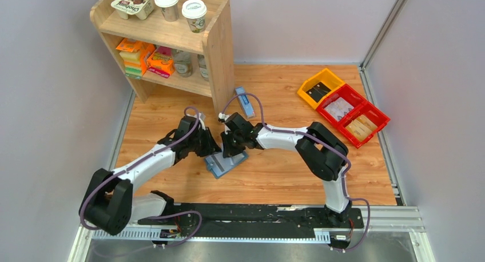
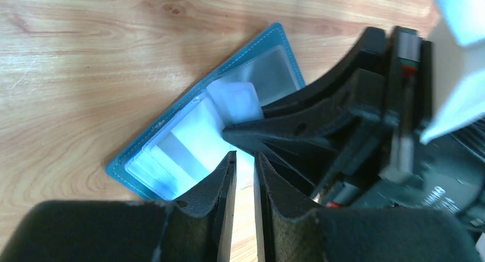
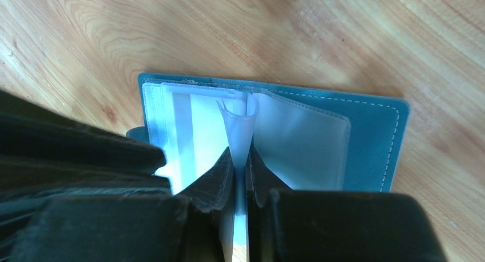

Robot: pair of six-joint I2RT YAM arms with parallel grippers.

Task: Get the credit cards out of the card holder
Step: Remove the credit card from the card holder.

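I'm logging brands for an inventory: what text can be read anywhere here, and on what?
"Chobani": on the yogurt pack atop the wooden shelf.
Paper cups, orange packs, blue-and-white box: print too small to read.
Card holder: no text showing.

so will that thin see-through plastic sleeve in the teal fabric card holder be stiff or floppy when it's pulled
Probably floppy: the thin see-through plastic sleeve curls over above the right claw pinching it. It looks glossy, so it may slip. The flat teal fabric card holder seems light and might lift along.
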